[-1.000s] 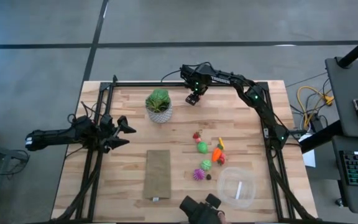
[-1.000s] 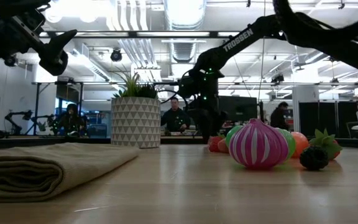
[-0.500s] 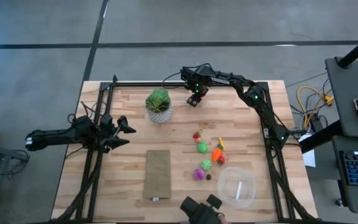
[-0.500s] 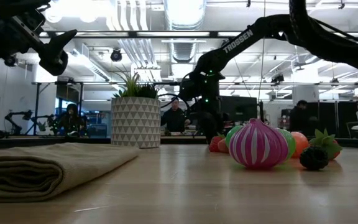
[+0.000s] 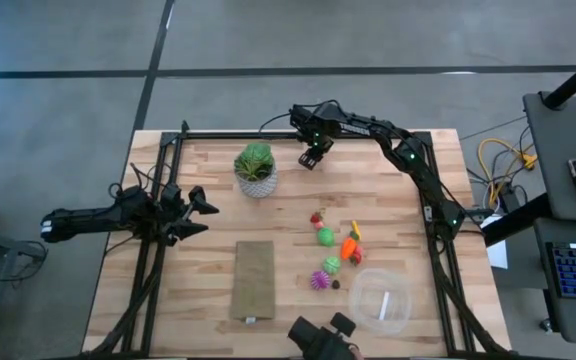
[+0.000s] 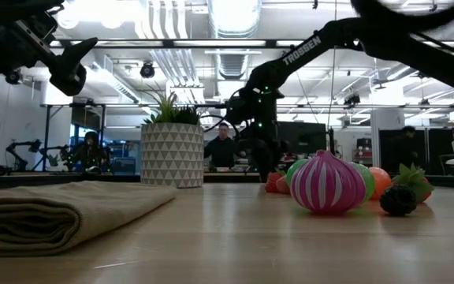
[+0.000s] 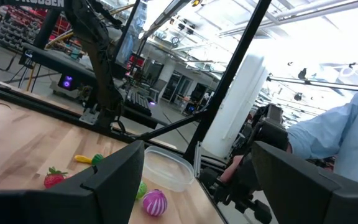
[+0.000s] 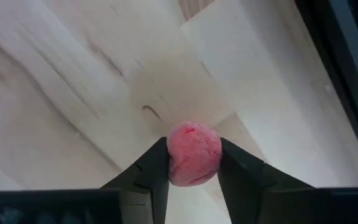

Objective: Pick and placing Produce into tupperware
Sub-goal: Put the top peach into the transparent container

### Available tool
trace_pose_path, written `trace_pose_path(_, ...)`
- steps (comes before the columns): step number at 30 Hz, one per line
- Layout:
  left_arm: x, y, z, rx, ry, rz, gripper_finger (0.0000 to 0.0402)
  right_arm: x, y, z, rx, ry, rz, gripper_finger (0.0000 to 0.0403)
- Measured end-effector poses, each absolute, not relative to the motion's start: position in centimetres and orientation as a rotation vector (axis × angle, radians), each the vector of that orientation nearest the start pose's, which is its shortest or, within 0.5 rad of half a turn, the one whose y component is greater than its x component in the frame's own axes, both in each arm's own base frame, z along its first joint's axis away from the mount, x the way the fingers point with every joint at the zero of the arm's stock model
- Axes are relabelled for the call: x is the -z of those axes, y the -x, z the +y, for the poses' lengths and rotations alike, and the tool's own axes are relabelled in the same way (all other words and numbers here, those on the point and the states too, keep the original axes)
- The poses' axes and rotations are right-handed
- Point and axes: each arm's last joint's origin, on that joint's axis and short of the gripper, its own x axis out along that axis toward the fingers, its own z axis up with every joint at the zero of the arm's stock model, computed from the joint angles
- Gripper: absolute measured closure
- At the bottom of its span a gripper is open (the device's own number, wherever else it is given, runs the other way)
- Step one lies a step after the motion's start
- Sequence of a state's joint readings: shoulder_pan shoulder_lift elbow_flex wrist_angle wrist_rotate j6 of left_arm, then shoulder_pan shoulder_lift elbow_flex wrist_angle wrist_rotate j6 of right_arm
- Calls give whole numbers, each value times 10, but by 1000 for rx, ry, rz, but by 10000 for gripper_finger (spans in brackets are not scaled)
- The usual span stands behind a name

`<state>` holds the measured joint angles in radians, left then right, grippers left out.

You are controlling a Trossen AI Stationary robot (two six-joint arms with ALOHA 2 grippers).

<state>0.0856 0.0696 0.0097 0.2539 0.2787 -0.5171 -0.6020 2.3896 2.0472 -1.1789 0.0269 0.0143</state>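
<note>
My right gripper is near the table's far edge, right of the potted plant, and is shut on a small pink-red round piece. The other produce lies in a cluster right of the table's middle: a strawberry, green pieces, an orange carrot and a magenta onion. The clear round tupperware stands on the table near the right near corner. My left gripper waits open above the table's left side. My right gripper pinches the pink-red piece between its two fingers, one on each side of its middle. The fingers come from above, pointing down at the wood. Whether the piece still touches the table I cannot tell.
A leafy plant in a white patterned pot stands left of my right gripper. A folded brown cloth lies in the near middle. A black frame rail runs along the far edge. People show in the room beyond.
My right arm has swayed slightly toward the table's right and come back, staying near the far edge. The produce cluster, the tupperware and my left arm have kept still.
</note>
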Motion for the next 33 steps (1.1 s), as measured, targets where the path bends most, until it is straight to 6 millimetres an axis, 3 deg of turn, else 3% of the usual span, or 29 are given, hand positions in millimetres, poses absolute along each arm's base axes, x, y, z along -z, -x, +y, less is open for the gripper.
trace_pose_path(4, -186, -99, 0, 237, 479, -137, 118, -178, -386, -255, 475, -462, 1511, 300)
trace_pose_path(8, -186, -99, 0, 237, 479, -137, 118, -206, -380, -228, 404, -484, 1584, 299)
trace_pose_path(15, -186, -99, 0, 237, 479, -137, 118, -304, -361, -153, 403, -434, 1448, 296)
trace_pose_path(18, -185, -99, 0, 237, 478, -137, 118, -348, -338, -110, 442, -439, 1333, 296)
trace_pose_path(20, -185, -99, 1, 237, 479, -135, 118, -365, -320, -82, 478, -467, 1293, 296)
trace_pose_path(24, -185, -99, 1, 236, 469, -135, 118, -366, -282, -22, 557, -582, 1344, 296)
trace_pose_path(28, -185, -99, 1, 236, 469, -135, 118, -348, -252, 37, 658, -695, 1375, 296)
trace_pose_path(33, -185, -99, 1, 236, 469, -135, 118, -322, -233, 97, 733, -814, 1378, 296)
